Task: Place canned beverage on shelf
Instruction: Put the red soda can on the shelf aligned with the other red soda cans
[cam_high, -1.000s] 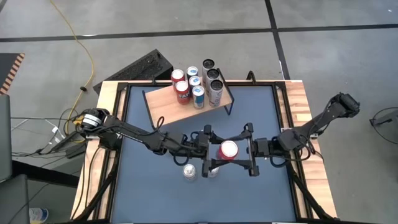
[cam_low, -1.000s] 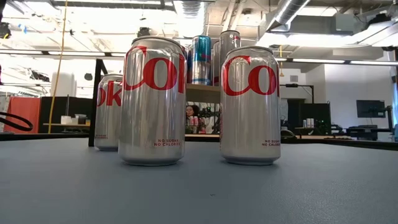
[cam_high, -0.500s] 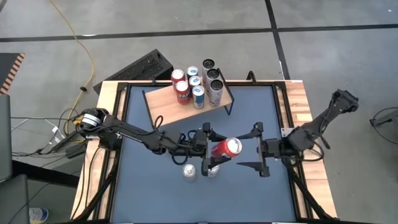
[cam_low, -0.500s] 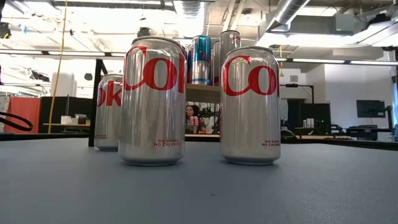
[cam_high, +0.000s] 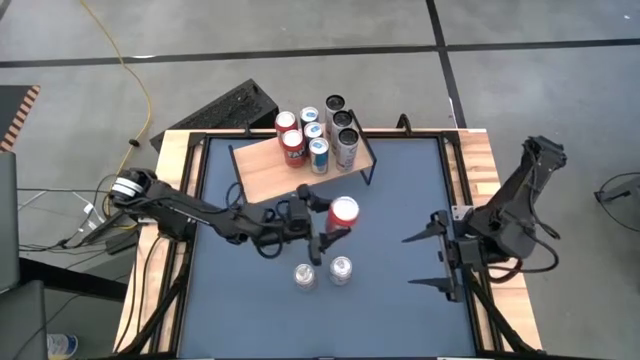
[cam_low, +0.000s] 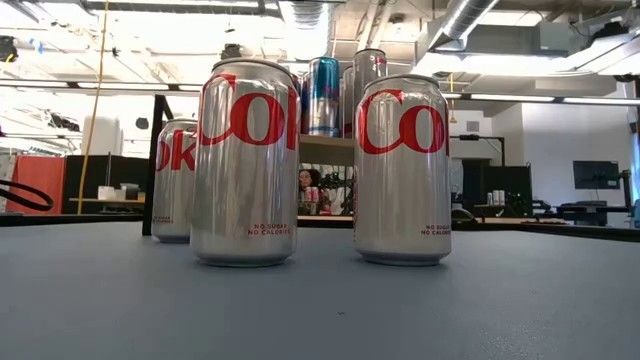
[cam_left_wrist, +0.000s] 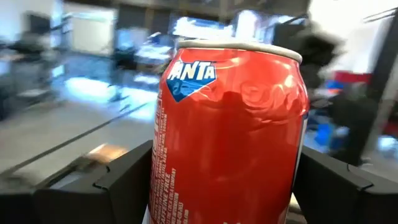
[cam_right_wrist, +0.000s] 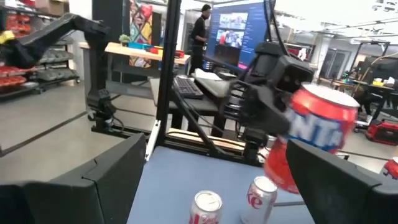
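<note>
With the left gripper (cam_high: 322, 232) clamped on the red Fanta can (cam_high: 343, 211) at frame centre and the right gripper (cam_high: 432, 262) idle at lower right, jaws wide and empty, we keep the can upright and carry it to bare board on the shelf (cam_high: 262, 170), clear of the standing cans (cam_high: 318, 136).

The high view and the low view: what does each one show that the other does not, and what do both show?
Only the high view shows the left end effector holding the red Fanta can above the table, and the right end effector open and empty at the right side. Only the low view shows the red lettering on the silver cans and the room behind. Both show the shelf with its cans.
</note>
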